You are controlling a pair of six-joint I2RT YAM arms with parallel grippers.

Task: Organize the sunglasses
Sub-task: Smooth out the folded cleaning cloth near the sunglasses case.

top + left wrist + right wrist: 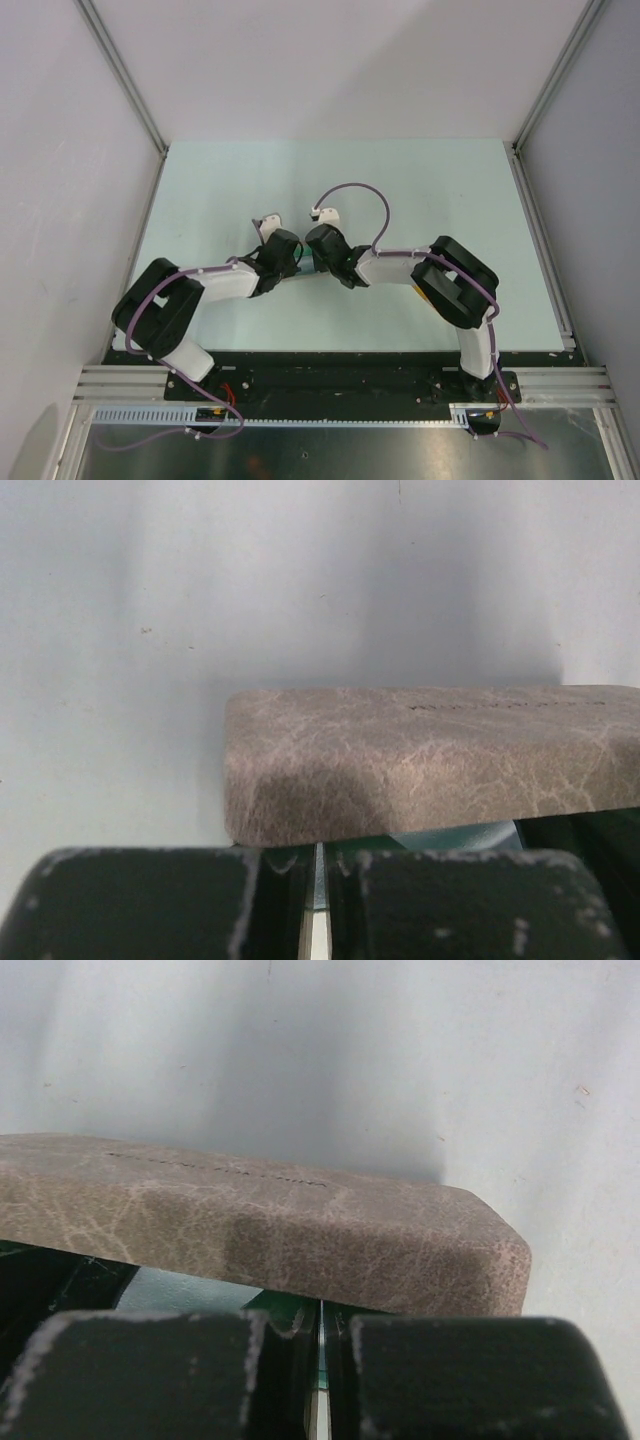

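now, left fingers [140, 905] and right fingers [450, 1375] sit closed before a mottled, leathery grey-brown case [430, 765] — round-cornered.

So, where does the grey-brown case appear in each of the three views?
Top external: not clearly in it; the two arms meet over that spot.
Left wrist: the case fills centre-right, its left end showing.
Right wrist: the case fills left and centre, its right end showing.
Shared landmark: the pale table.
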